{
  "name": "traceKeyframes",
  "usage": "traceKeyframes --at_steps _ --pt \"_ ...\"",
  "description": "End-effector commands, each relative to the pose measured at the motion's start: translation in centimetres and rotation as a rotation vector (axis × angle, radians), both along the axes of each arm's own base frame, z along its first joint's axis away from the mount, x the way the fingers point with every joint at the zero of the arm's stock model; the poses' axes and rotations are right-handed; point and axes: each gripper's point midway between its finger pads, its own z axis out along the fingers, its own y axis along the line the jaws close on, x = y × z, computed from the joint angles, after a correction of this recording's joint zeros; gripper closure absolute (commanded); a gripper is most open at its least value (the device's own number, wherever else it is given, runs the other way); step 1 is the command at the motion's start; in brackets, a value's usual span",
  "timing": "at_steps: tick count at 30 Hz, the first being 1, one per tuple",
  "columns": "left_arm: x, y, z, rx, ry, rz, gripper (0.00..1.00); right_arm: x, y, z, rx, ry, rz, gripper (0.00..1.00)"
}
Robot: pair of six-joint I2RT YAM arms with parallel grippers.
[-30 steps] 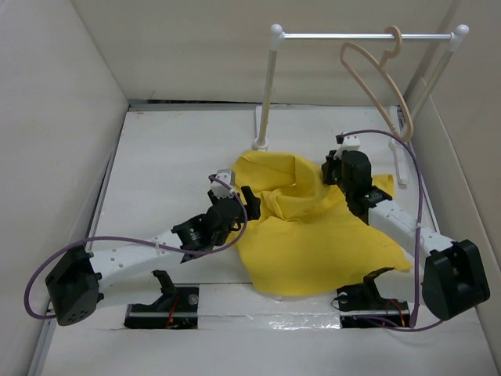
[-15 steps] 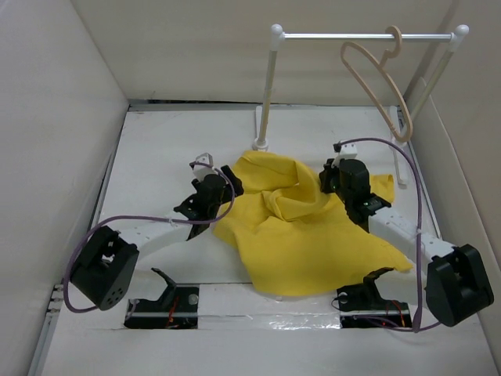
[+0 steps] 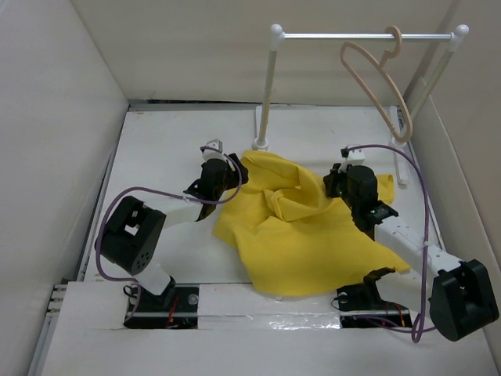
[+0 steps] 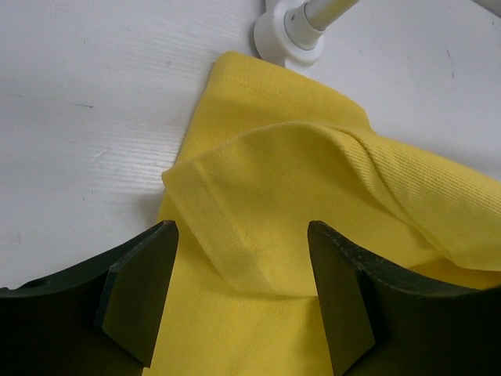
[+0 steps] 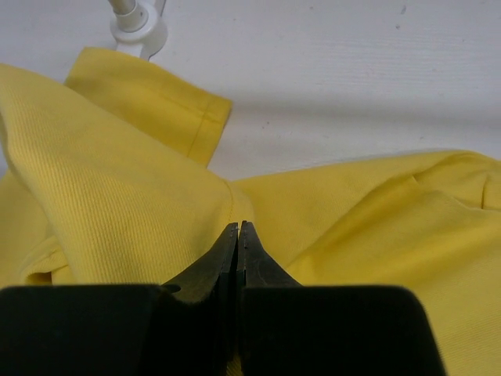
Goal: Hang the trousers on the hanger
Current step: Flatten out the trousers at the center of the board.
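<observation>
Jaws of the left gripper stand spread over a folded hem at the 10 o'clock edge of the yellow trousers, which lie crumpled mid-worktop. On the right gripper the jaws are pressed together on a raised fold at 2 o'clock. A tan hanger hangs from the white rail at 1 o'clock.

Far side: white rail on two posts. Below it, white table; pale walls on three sides.

Rumpled bright yellow trousers partly on the table, a fold held up by the right gripper; beige hanger hooked on rail.
</observation>
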Motion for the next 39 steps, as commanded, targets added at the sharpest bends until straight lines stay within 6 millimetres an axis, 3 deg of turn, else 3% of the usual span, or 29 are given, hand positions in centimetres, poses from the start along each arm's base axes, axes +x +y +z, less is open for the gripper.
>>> traceKeyframes --at_steps 1,5,7,10,11,16,18,25,27,30,34,37,38,39 --pt "1.4 -0.5 2.4 0.009 -0.117 -0.046 0.35 0.4 0.0 0.9 0.032 -0.043 0.009 1.00" --pt "2.6 1.8 1.1 0.088 -0.124 -0.012 0.25 0.5 -0.5 1.0 0.037 -0.045 0.000 1.00" --pt "3.1 2.0 1.2 0.084 -0.142 -0.034 0.24 0.4 -0.5 1.0 0.039 -0.046 0.006 1.00" --pt "4.3 0.3 1.7 0.072 -0.182 -0.140 0.26 0.4 -0.4 0.8 0.037 -0.042 0.006 1.00" --pt "4.2 -0.6 0.8 0.077 -0.165 -0.196 0.27 0.4 -0.5 0.8 0.037 -0.042 0.005 1.00" --pt "4.4 -1.6 -0.2 0.078 -0.177 -0.255 0.35 0.4 -0.7 0.6 0.036 -0.037 0.002 1.00" --pt "4.4 -2.1 0.5 0.057 -0.202 -0.275 0.38 0.5 -0.8 0.7 0.036 -0.040 -0.001 1.00" --pt "4.8 -2.2 0.8 0.056 -0.199 -0.268 0.89 0.6 -0.9 0.7 0.042 -0.042 -0.004 1.00" --pt "5.0 -2.3 0.9 0.053 -0.198 -0.267 0.98 0.5 -0.7 0.9 0.048 -0.044 0.010 1.00" --pt "5.3 -1.7 1.5 0.050 -0.196 -0.218 1.00 0.2 -0.5 1.2 0.056 -0.056 0.027 1.00" --pt "6.0 -0.6 4.6 0.024 -0.217 -0.124 1.00 0.1 0.0 2.3 0.076 -0.083 0.056 0.98" --pt "7.7 1.4 9.6 -0.024 -0.261 0.003 1.00 -0.9 2.9 4.3 0.118 -0.131 0.172 0.98" --pt "8.6 1.9 12.7 -0.036 -0.283 0.039 1.00 -1.2 4.0 5.4 0.136 -0.157 0.216 1.00" --pt "9.2 2.7 14.4 -0.042 -0.292 0.068 1.00 -1.4 4.9 6.2 0.140 -0.174 0.252 1.00"
